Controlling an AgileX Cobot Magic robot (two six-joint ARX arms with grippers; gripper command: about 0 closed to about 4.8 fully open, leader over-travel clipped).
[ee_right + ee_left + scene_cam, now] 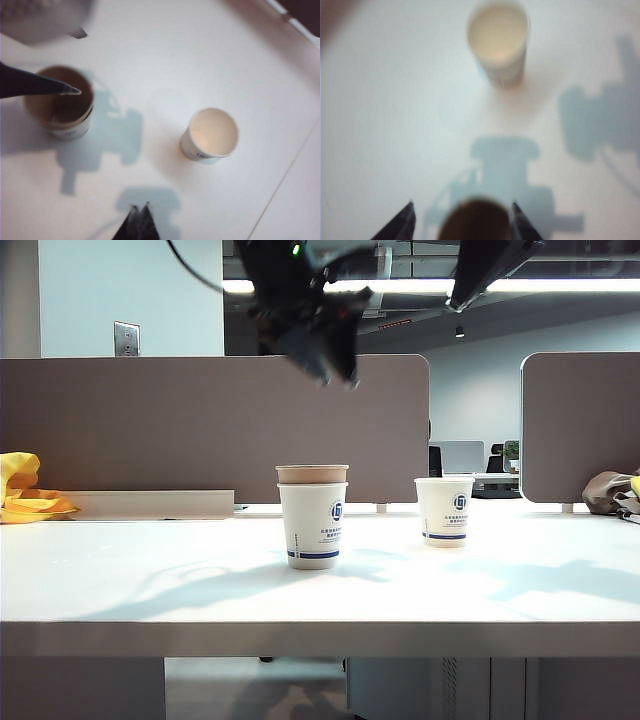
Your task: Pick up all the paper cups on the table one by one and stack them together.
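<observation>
- Hovering high above the tabletop (150, 590), my left claw (335, 365) hangs over the stacked pair of cups, well clear of them, and grips nothing.
- In the left wrist view, the left claw (462, 220) has its two dark fingers (402, 225) apart, with the brown cup's rim showing blurred between them, below.
- The brown cup (312, 474) sits nested inside a white cup (313, 525) with a blue logo, only its tan rim standing above the white one; the pair is upright near the middle of the tabletop.
- The second white cup (444, 511) stands upright on its own to the right of the stack and a little further back, well apart from it.
- My right claw (139, 220) has its fingers pressed together on nothing; it is up above the tabletop, over bare surface near the lone white cup (210, 135).
- The right wrist view also shows the nested pair (60, 107) with a finger of the left claw above it.
- In the exterior view only part of my right arm (480, 275) shows at the upper edge.
- Grey-brown divider panels (150, 430) stand behind the cups.
</observation>
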